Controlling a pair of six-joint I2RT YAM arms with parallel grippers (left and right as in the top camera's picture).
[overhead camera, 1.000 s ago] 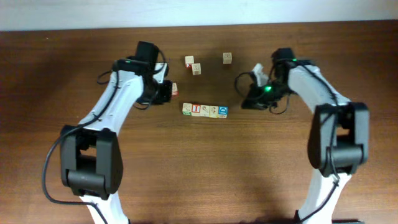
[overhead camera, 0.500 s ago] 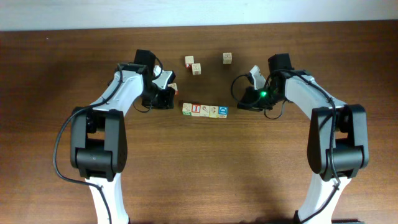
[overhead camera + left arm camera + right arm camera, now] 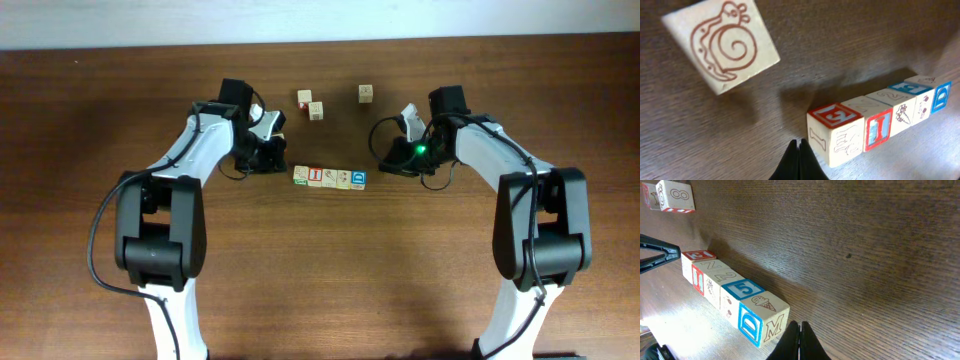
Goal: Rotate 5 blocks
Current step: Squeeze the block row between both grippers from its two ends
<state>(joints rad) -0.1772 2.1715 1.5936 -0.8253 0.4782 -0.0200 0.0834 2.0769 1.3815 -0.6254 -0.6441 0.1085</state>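
five blocks (image 3: 330,177) are lined up near the middle of the table; left gripper (image 3: 800,149) and right gripper (image 3: 800,331) are clamped closed, empty.

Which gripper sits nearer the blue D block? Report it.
Right. The right gripper is just beside the blue D block; the left gripper is at the row's opposite end, past the other four blocks.

Five pale alphabet blocks (image 3: 329,178), one touching row
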